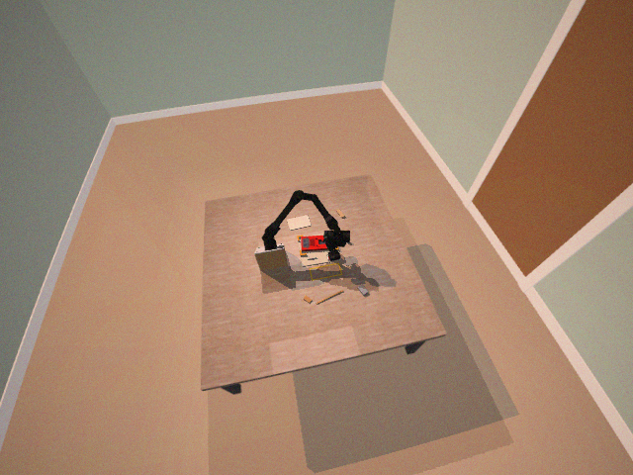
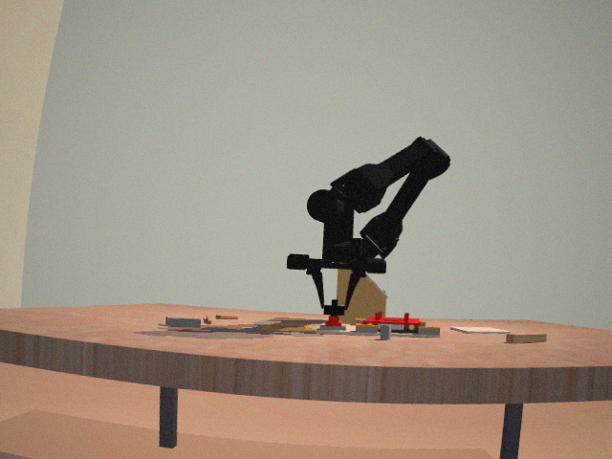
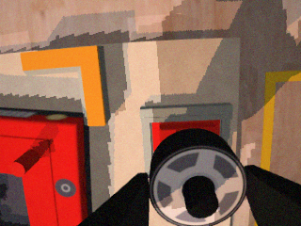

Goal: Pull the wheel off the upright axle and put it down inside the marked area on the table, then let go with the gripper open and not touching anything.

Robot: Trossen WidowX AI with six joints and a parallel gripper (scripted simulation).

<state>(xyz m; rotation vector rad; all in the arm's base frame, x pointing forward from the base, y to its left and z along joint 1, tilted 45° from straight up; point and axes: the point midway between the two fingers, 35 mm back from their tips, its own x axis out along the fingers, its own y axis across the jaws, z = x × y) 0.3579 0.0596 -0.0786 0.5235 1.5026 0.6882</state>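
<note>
A: Start at the left of the wrist view. What is there?

B: One orange L-shaped corner mark (image 3: 82, 75) at the upper left, and below it one flat red plate (image 3: 40, 179) with a small grey disc on it, filling the lower left edge.

A: And the middle?

B: One black-tyred wheel with a grey spoked hub (image 3: 198, 181), low and just right of centre. It sits over one red block in a grey frame (image 3: 186, 127), whose top edge shows above the tyre. The black upright axle sticks up through the hub, but I cannot tell how far up the wheel sits.

A: What about the black parallel-jaw gripper (image 3: 198, 214)?

B: Two black fingers, one each side of the wheel, both touching the tyre. They are clamped on the wheel.

A: Further right?

B: One yellow outline of the marked area (image 3: 271, 126) runs down the right edge of the frame, just beside the right finger. The wheel is outside it.

A: Does the exterior view agree?

B: Yes. The gripper (image 2: 335, 307) points straight down at frame centre, its tips on either side of the wheel (image 2: 334, 310) low on the wooden table (image 2: 296, 367).

A: Loose things on that table, left to right?

B: One grey block (image 2: 183, 321), one small tan stick (image 2: 226, 316), one small grey upright post (image 2: 384, 331), one white sheet (image 2: 478, 329), one tan block (image 2: 526, 338).
</note>
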